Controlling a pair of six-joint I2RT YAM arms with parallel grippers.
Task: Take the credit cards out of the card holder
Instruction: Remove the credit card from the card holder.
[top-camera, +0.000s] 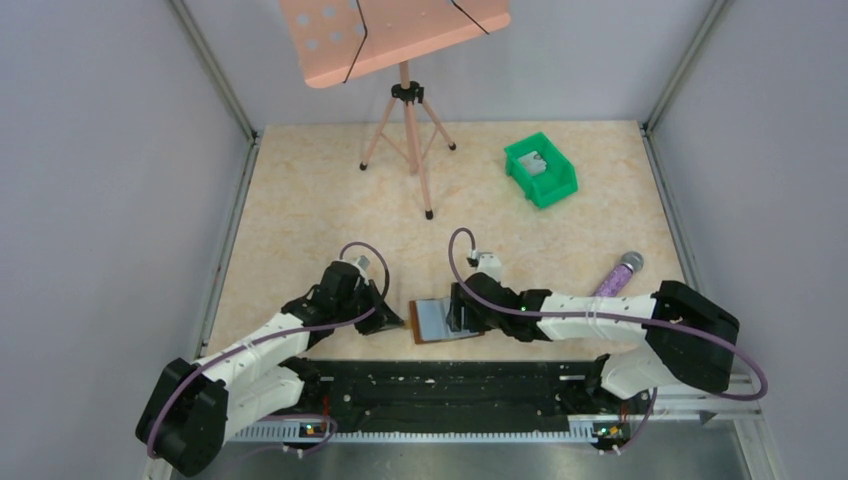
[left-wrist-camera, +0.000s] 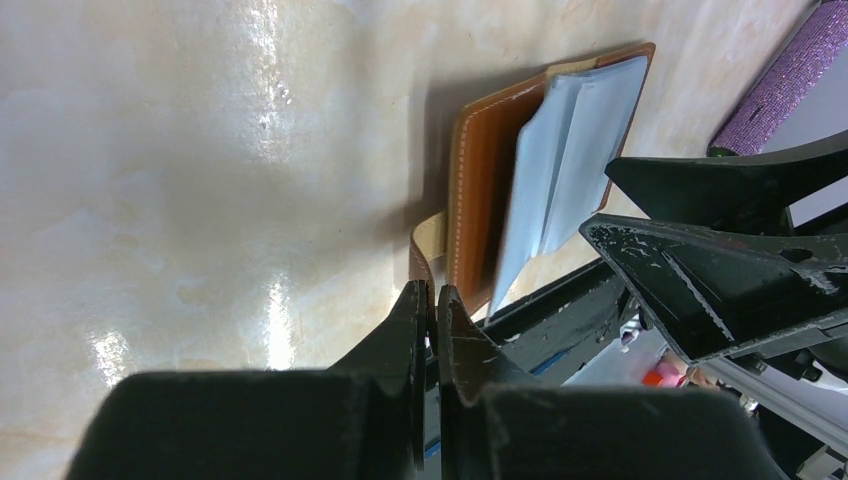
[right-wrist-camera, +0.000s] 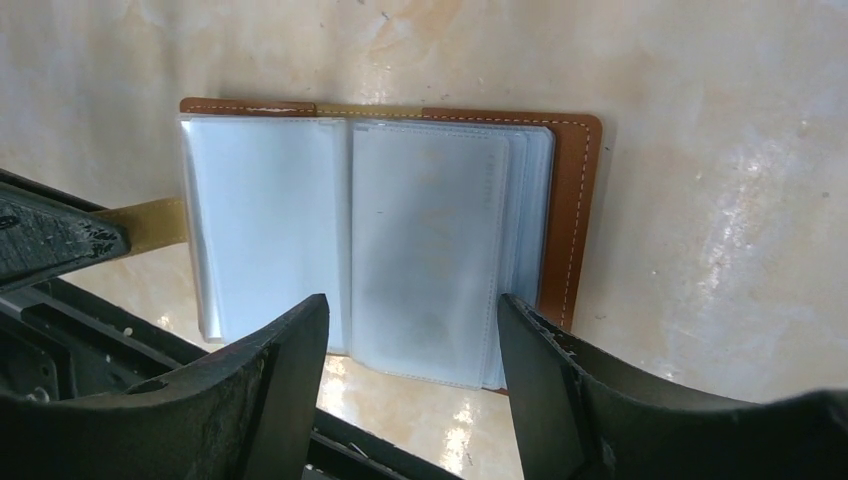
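Observation:
The card holder (top-camera: 435, 320) lies open near the table's front edge, brown leather with blue-grey clear sleeves (right-wrist-camera: 300, 220). My left gripper (left-wrist-camera: 433, 292) is shut on its little brown side tab (left-wrist-camera: 425, 245), at the wallet's left edge (top-camera: 398, 318). My right gripper (right-wrist-camera: 412, 305) is open, its jaws astride the right-hand sleeves, low over them (top-camera: 462, 318). A light grey credit card (right-wrist-camera: 430, 230) shows dimly through the top right sleeve. Another grey card (top-camera: 537, 163) lies in the green bin.
The green plastic bin (top-camera: 560, 186) stands at the back right. A purple glitter microphone (top-camera: 615, 275) lies right of the wallet. A pink music stand on a tripod (top-camera: 408, 130) stands at the back middle. The black base rail (top-camera: 440, 385) runs just before the wallet.

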